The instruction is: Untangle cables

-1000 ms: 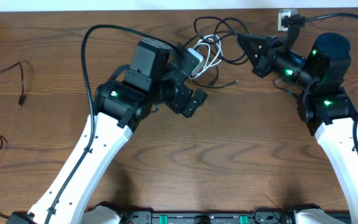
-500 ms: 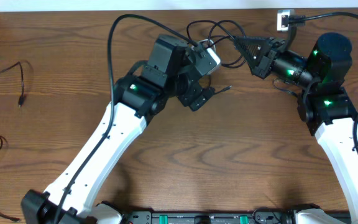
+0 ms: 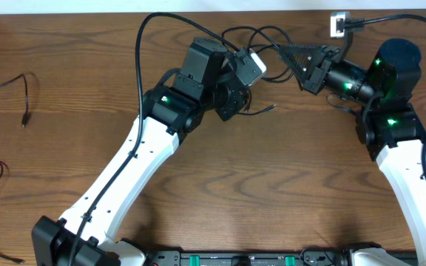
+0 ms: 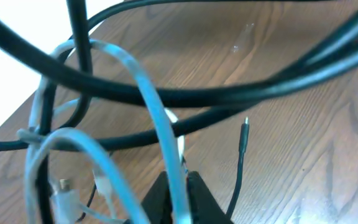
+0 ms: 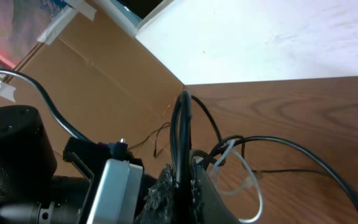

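Brown wood-grain desk [image 3: 272, 185] set against a white wall, seen from above, with both arms reaching toward its far edge. The tangled cables [image 3: 261, 37] are bunched near that far edge, between the two wrists: several black loops crossing a short white cable [image 4: 146, 102]. The left fingers [image 4: 197, 202] are pressed together, pinching the white cable where it runs down between their dark tips; black strands pass above it, lifted clear of the desk. The right fingers [image 5: 160, 196] are likewise closed, gripping a black cable [image 5: 182, 124] that rises straight from between them. A black plug end [image 3: 272, 107] hangs in the air just beside the left wrist. A separate black cable [image 3: 26, 96] and a second loose cable [image 3: 3, 168] lie well apart from the bunch, at the desk's left side.
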Motion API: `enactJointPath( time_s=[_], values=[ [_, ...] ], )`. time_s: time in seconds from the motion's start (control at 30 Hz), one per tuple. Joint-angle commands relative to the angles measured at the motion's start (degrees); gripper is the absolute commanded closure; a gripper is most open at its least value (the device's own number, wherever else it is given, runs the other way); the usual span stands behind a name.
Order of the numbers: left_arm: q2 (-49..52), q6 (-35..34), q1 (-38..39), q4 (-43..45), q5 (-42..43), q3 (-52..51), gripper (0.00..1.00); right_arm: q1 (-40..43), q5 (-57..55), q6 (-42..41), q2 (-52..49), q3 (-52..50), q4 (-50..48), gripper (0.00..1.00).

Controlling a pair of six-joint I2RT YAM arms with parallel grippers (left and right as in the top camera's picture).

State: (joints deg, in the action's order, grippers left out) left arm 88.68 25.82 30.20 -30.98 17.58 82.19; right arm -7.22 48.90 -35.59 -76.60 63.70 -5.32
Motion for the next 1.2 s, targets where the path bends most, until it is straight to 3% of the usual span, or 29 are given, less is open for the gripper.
enactJointPath(
  time_s=[0.0,0.17,0.37,0.53,0.77,1.0,1.17],
  values=[
    [-0.4,0.5,0.0,0.2,-0.8,-0.3,0.92,0.6,0.8,-0.6,0.5,1.1,0.0,0.99],
    [-0.5,0.5,0.0,0.2,-0.8,-0.3,0.93,0.8,0.5,0.1,0.5,1.1,1.0,0.99],
    [-3.9,0.3,0.0,0.2,-5.7,-0.3,0.92,1.8,-6.7,6.8,0.4,1.1,8.0,0.99],
    [-12.3,-0.2,-0.6,0.2,-10.9,-0.3,0.92,2.8,-13.9,12.2,0.4,1.1,13.5,0.99],
    [-23.5,-3.1,-5.1,0.2,-18.7,-0.3,0.93,3.8,-16.0,13.6,-0.1,1.1,15.8,0.99],
    [-26.1,-4.1,-7.5,-2.5,-17.6,-0.3,0.93,3.8,-15.2,13.5,-0.3,1.1,15.8,0.99],
    [-22.0,-4.1,-7.5,-5.8,-6.6,-0.3,0.92,3.8,-13.3,13.0,-0.3,1.1,15.8,0.99]
  ],
)
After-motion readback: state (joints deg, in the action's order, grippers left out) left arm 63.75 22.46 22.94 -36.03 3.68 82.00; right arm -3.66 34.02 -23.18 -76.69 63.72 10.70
